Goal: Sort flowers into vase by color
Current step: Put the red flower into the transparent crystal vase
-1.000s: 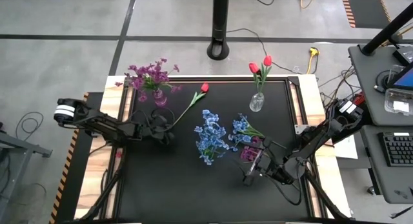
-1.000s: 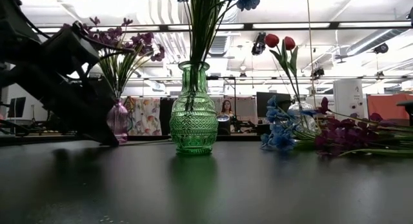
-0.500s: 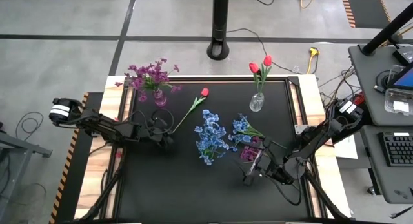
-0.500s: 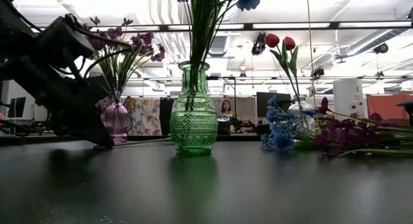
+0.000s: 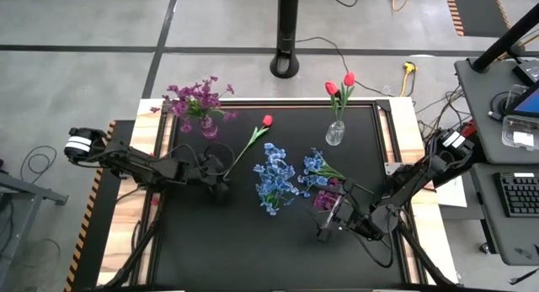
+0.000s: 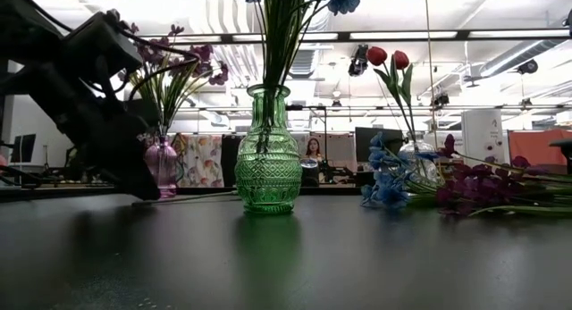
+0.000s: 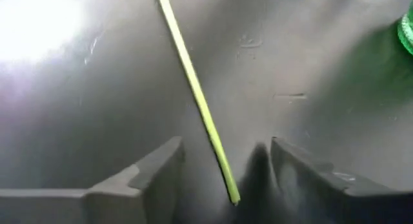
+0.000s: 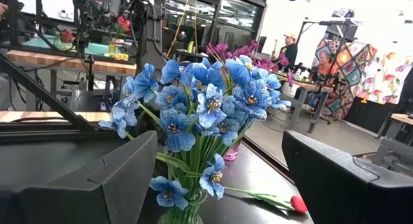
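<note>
The green vase [image 6: 267,158] holding blue flowers [image 5: 274,176] serves as the landmark on the black bench [image 5: 253,250]: just to its left, the left end effector [image 5: 217,169] is seen with its fingers parted, and the bare stem end of the red tulip [image 5: 267,120] lies on the bench between them, touched by neither. The tulip's bud is found behind and slightly left of the vase. To the vase's right, beside loose blue and purple flowers [image 5: 324,199], the right end effector [image 5: 325,227] is held wide and grips nothing.
</note>
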